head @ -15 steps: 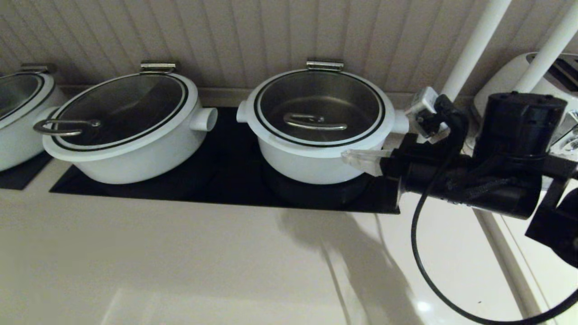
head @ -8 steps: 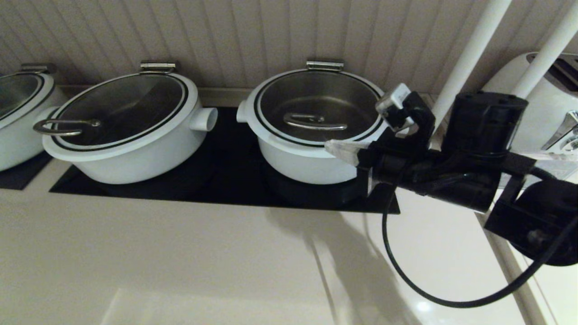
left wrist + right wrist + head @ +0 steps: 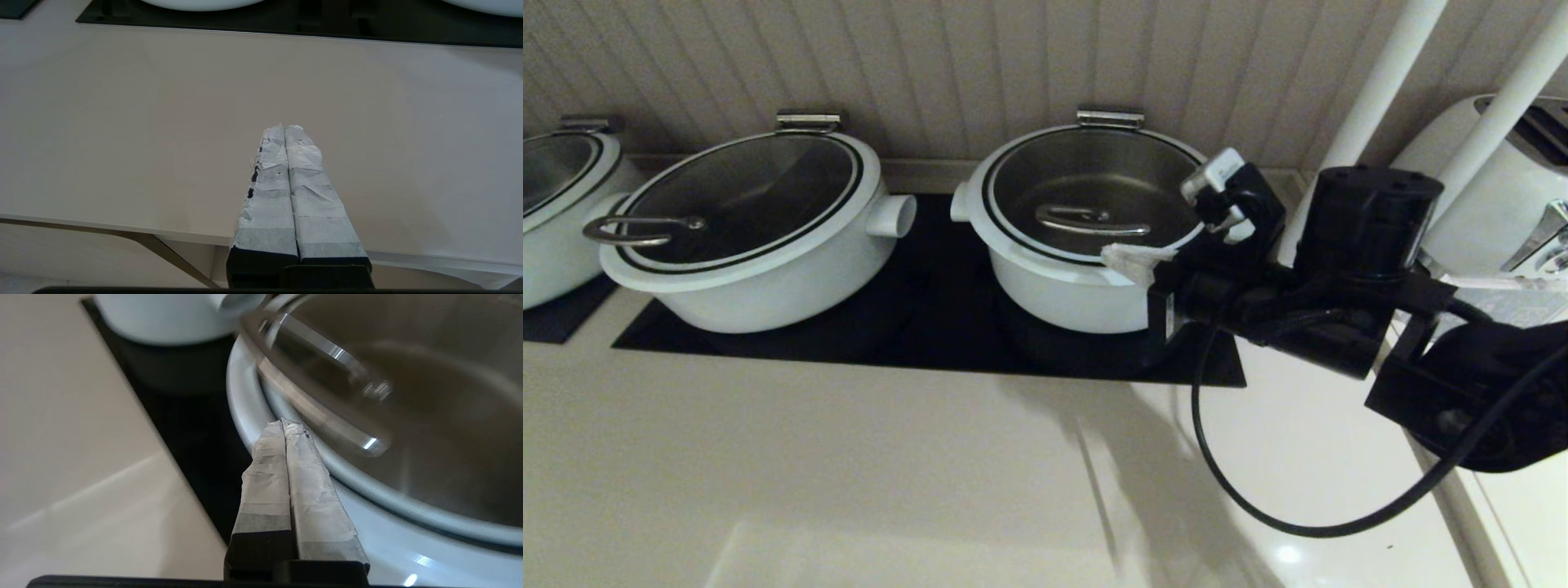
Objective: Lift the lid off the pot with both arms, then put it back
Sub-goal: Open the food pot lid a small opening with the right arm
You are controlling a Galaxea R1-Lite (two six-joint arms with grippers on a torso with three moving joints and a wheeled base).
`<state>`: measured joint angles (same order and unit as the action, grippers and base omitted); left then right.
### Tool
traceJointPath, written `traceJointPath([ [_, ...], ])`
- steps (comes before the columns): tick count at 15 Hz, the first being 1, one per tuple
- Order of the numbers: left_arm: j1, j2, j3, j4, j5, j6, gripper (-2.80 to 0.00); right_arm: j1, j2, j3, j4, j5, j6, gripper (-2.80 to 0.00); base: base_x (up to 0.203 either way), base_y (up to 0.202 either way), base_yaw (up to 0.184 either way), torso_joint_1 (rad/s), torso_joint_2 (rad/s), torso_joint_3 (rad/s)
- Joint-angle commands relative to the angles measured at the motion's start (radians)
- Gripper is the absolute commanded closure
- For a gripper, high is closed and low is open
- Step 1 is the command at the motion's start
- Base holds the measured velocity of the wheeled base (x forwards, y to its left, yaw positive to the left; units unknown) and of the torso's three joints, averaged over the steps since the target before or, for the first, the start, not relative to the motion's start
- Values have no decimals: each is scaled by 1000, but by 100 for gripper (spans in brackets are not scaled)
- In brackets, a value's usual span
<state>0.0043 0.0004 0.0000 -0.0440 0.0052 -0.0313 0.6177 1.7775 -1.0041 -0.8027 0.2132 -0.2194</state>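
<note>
The right gripper [image 3: 1123,255] has swung in, fingers pressed together, tips now over the lid [image 3: 1094,192] rim; the lid sits on the pot [image 3: 1070,286]. The left gripper [image 3: 284,128], also closed, hangs over bare counter [image 3: 122,122], so the lift hasn't begun.

**Bystanders on the tabletop**

A wider, shallower white pot [image 3: 752,253] sits on a black panel [image 3: 931,327], its glass lid [image 3: 739,196] bearing a steel loop handle [image 3: 637,230] near the rim. A third pot [image 3: 556,212] shows at far left. A white toaster [image 3: 1503,188] stands far right, behind two white poles [image 3: 1380,86]. Ribbed wall [image 3: 980,65] behind; beige tabletop [image 3: 809,457].
</note>
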Motion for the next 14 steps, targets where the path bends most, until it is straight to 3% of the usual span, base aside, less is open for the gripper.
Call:
traceJointPath([
  [1,0,0,0,0,1,-1,0,1,18,-16,-44,-17,-2,0,0,0,0,0,0,0],
  [4,-1,0,0,0,1,-1,0,1,58,-44,-131,-87,-3,0,0,0,0,0,0,0],
  [14,0,1,0,0,1,4,0,1,31,-91,-130,-92,-5,0,0,0,0,0,0,0],
])
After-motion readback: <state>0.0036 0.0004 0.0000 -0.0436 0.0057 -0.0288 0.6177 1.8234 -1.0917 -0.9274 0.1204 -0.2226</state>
